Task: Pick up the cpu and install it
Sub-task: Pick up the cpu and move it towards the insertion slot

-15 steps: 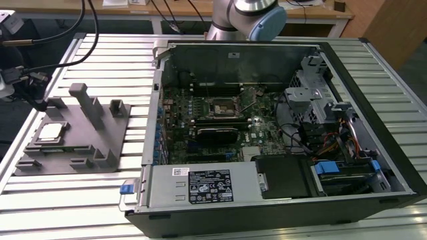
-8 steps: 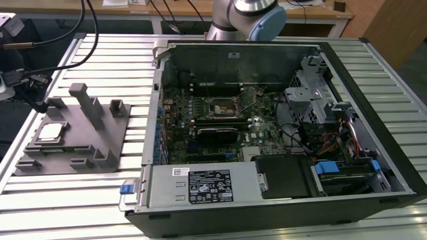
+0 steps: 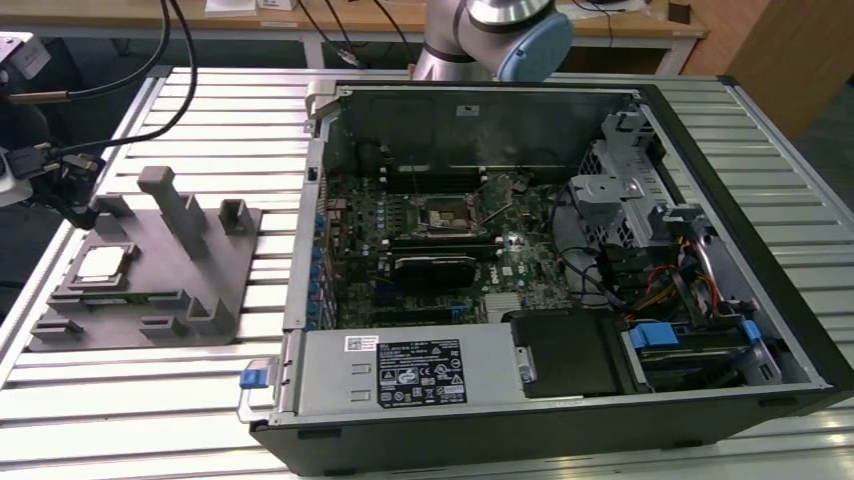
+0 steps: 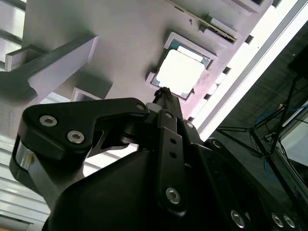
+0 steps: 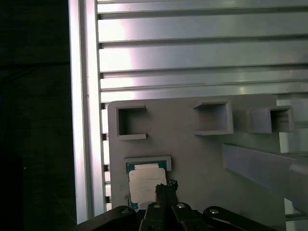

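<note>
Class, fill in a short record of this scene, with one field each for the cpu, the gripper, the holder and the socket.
cpu: the cpu lies flat in a recess of the grey holder block, not yet picked up
gripper: the gripper is shut, its tip over the cpu's edge in both wrist views; contact cannot be told
holder: on the slatted table, to the exterior view's left of the open computer case
socket: the socket sits on the motherboard inside the case

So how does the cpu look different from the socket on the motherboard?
The cpu is pale and silvery; the socket is a dark frame. The cpu lies on the grey holder outside the computer case; the socket sits inside it on the motherboard. Both are square and lie flat.
</note>
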Controlling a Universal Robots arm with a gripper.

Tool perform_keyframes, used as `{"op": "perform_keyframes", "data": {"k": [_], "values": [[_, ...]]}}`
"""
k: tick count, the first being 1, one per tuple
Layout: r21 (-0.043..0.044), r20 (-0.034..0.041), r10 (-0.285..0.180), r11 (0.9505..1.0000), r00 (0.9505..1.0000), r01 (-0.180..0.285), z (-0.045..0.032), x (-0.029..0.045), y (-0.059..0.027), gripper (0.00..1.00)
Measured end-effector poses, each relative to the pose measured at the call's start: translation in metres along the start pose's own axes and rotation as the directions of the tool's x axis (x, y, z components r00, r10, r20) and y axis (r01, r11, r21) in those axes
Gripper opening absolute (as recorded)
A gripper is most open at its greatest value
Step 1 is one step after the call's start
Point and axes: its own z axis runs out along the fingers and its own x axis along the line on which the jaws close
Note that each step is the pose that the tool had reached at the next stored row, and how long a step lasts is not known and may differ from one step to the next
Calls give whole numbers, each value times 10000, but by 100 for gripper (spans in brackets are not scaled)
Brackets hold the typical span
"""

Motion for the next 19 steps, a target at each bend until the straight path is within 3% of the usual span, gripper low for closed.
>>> {"op": "perform_keyframes", "data": {"k": [19], "values": [[1,-1,0,10000,10000,0,172,74,-18,11]]}}
